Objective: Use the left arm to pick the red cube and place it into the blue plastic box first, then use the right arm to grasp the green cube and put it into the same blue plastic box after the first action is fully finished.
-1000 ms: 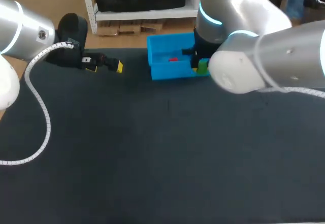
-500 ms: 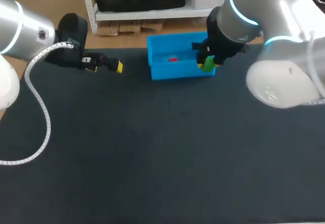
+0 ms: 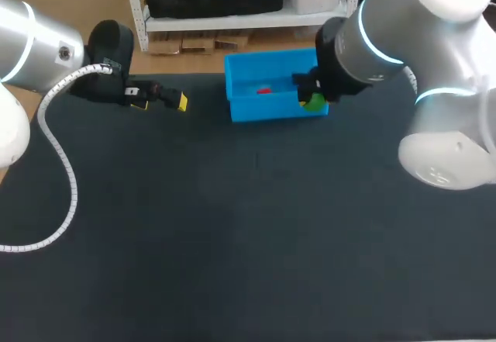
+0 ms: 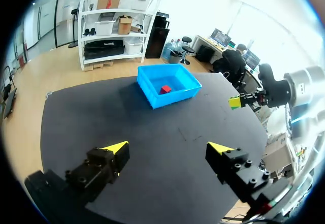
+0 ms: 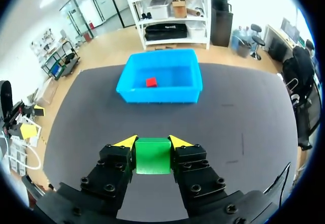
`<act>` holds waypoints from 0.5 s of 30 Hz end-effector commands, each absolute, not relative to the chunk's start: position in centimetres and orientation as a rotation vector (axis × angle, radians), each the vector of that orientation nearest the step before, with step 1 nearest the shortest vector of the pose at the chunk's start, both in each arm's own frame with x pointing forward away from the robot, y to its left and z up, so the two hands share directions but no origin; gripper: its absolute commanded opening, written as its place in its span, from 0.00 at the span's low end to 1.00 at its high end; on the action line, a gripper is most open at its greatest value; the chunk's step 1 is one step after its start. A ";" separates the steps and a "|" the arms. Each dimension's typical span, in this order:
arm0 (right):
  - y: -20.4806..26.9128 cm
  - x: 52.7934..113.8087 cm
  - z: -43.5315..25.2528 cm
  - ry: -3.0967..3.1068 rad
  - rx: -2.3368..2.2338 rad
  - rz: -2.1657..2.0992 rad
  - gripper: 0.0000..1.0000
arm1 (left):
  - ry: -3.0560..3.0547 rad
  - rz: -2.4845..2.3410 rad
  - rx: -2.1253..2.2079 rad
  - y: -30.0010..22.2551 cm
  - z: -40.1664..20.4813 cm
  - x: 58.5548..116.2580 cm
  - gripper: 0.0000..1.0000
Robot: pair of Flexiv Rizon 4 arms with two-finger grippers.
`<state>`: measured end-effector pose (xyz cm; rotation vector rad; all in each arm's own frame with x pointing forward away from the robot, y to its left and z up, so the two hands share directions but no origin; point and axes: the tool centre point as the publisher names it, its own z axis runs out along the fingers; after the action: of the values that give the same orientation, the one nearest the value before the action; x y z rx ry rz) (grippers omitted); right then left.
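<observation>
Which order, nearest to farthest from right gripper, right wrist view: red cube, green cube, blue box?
1. green cube: held in the right gripper.
2. blue box: ahead on the table.
3. red cube: inside the box, farthest.

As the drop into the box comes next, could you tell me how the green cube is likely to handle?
The green cube looks stiff: its edges show straight in the right hand's grip. Flat faces suggest it will probably settle rather than roll. It seems small, so likely light.
</observation>
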<state>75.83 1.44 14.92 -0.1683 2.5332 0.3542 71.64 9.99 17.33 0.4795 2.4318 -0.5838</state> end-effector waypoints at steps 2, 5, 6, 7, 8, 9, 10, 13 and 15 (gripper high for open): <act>2.1 77.9 14.4 2.464 -0.154 0.345 0.00 | 2.429 -0.589 0.482 10.1 17.3 71.6 1.00; 2.3 79.2 14.1 2.466 -0.161 0.362 0.00 | 2.429 -0.589 0.482 10.1 17.3 71.6 1.00; 2.4 79.7 14.0 2.466 -0.161 0.362 0.00 | 2.429 -0.589 0.482 10.1 17.3 71.6 1.00; 2.5 80.2 13.9 2.466 -0.162 0.360 0.00 | 2.429 -0.589 0.482 10.1 17.3 71.6 1.00; 2.6 80.5 13.8 2.466 -0.163 0.360 0.00 | 2.429 -0.589 0.482 10.1 17.3 71.6 1.00; 2.7 81.2 13.7 2.467 -0.164 0.360 0.00 | 2.429 -0.589 0.482 10.1 17.3 71.6 1.00; 2.8 81.8 13.5 2.467 -0.163 0.358 0.00 | 2.429 -0.589 0.482 10.1 17.3 71.6 1.00; 3.1 83.6 13.0 2.468 -0.164 0.349 0.00 | 2.429 -0.589 0.482 10.1 17.3 71.6 1.00; 3.4 84.9 12.7 2.454 -0.188 0.352 0.00 | 2.429 -0.589 0.482 10.1 17.3 71.6 1.00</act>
<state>82.11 2.43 13.98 -0.1786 2.4456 0.3453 71.64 9.99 17.33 0.4795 2.4318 -0.5838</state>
